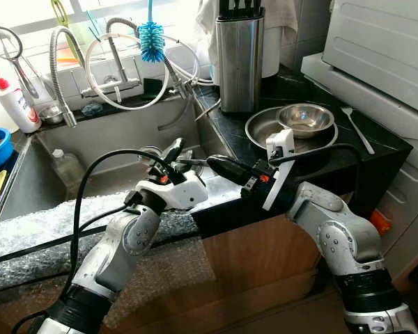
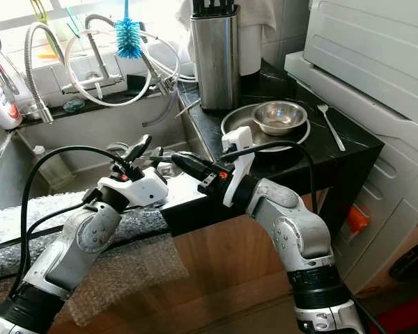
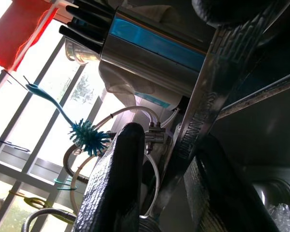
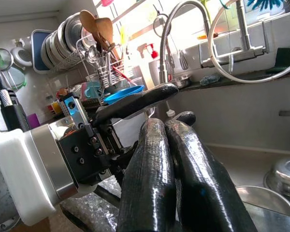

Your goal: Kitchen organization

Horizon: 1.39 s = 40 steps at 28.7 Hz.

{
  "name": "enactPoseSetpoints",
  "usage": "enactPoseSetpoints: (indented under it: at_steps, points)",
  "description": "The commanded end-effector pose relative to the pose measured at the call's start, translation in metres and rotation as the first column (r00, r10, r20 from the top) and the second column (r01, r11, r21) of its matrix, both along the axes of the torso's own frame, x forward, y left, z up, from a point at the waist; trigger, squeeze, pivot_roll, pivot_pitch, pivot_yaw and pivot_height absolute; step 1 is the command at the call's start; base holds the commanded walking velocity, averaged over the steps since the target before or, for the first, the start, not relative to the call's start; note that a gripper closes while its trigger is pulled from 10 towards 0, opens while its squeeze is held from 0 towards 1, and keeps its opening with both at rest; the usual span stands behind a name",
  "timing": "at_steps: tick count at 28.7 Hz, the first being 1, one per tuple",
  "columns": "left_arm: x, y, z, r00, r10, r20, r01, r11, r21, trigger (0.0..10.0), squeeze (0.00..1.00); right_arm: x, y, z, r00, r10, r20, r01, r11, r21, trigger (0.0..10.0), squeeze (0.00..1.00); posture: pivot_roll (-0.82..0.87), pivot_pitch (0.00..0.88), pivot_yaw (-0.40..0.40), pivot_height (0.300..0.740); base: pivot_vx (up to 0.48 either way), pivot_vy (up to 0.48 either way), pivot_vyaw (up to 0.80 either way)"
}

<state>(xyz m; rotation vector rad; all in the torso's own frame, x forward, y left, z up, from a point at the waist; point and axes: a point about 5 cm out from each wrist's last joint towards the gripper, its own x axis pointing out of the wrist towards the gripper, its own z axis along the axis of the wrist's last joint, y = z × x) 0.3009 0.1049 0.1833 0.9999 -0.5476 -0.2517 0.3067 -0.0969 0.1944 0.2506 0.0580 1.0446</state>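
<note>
Right end effector clamps a metal utensil (image 3: 203, 111) over the sink (image 1: 118, 139), seemingly passing it to the open left end effector.

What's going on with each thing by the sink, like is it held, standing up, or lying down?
Left gripper: jaws open around a flat silver utensil handle.
Right gripper: jaws closed on the same utensil.
Small steel bowl: upright, sitting in the round steel plate.
Silver fork: lying flat on the black counter.
Steel knife block: standing upright.
Blue bottle brush: hanging, bristles down.
</note>
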Motion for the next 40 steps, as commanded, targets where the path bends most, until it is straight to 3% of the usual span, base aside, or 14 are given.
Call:
enactPoseSetpoints:
  at_steps: [1,13,19,20,32,33,40]
  points:
    - [0.003,0.005,0.004,1.000,0.026,0.009,-0.026,1.000,-0.002,0.0,0.00,-0.001,0.003,0.003,1.000,0.008,0.020,-0.008,1.000,-0.009,10.0,0.00,-0.09,0.000,0.102,0.740,0.000,0.000,0.00]
    - [0.003,0.005,0.002,1.000,0.027,-0.002,-0.027,1.000,0.005,0.0,0.00,0.009,-0.005,0.005,0.996,-0.086,0.035,0.086,0.996,-0.004,10.0,0.00,-0.09,0.000,0.103,0.740,0.000,0.000,0.00]
    - [0.004,0.005,0.002,1.000,0.028,-0.006,-0.028,1.000,0.007,0.0,0.00,0.017,-0.010,0.011,0.985,-0.168,0.036,0.167,0.985,0.041,10.0,0.01,-0.09,0.000,0.104,0.740,0.000,0.000,0.00]
    - [0.004,0.006,0.002,1.000,0.027,-0.005,-0.027,1.000,0.006,0.0,0.00,0.018,-0.010,0.012,0.984,-0.175,0.035,0.173,0.983,0.053,10.0,1.00,-0.09,0.000,0.105,0.740,0.000,0.000,0.00]
    - [0.005,0.006,0.003,0.999,0.033,0.004,-0.033,0.999,-0.012,0.0,0.00,0.017,-0.008,0.032,0.971,-0.205,0.121,0.190,0.974,0.125,10.0,1.00,-0.09,0.000,0.108,0.740,0.000,0.000,0.00]
    - [0.005,0.006,0.003,0.999,0.033,0.004,-0.033,0.999,-0.012,0.0,0.00,0.017,-0.008,0.034,0.969,-0.210,0.130,0.194,0.973,0.124,10.0,0.00,-0.09,0.000,0.109,0.740,0.000,0.000,0.00]
    - [0.006,0.006,0.003,1.000,0.030,0.000,-0.030,0.999,-0.020,0.0,0.00,0.016,-0.011,0.053,0.950,-0.248,0.191,0.216,0.961,0.172,10.0,0.00,-0.09,0.000,0.111,0.740,0.000,0.000,0.00]
